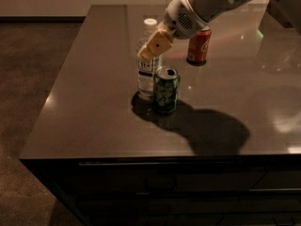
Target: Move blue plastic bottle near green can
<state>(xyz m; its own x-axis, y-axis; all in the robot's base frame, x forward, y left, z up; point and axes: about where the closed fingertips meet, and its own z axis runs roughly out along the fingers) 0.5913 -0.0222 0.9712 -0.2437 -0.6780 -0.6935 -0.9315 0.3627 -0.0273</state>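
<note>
clear bluish plastic water bottle [145, 75] upright on dark tabletop [84, 107], just left of green drink can [166, 91], gripper [153, 49] opening at bottle's shoulder, red-orange soda can [198, 47] far right

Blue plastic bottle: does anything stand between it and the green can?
Nothing visible does. The blue plastic bottle stands beside the green can, with the gripper at the bottle's upper part; the red can is apart, farther back.

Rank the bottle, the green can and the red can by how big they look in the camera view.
1. Blue plastic bottle, tallest; the gripper is in front of its upper part.
2. Green can.
3. Red-orange soda can, but it stands farther back, so the cans may really match.
</note>
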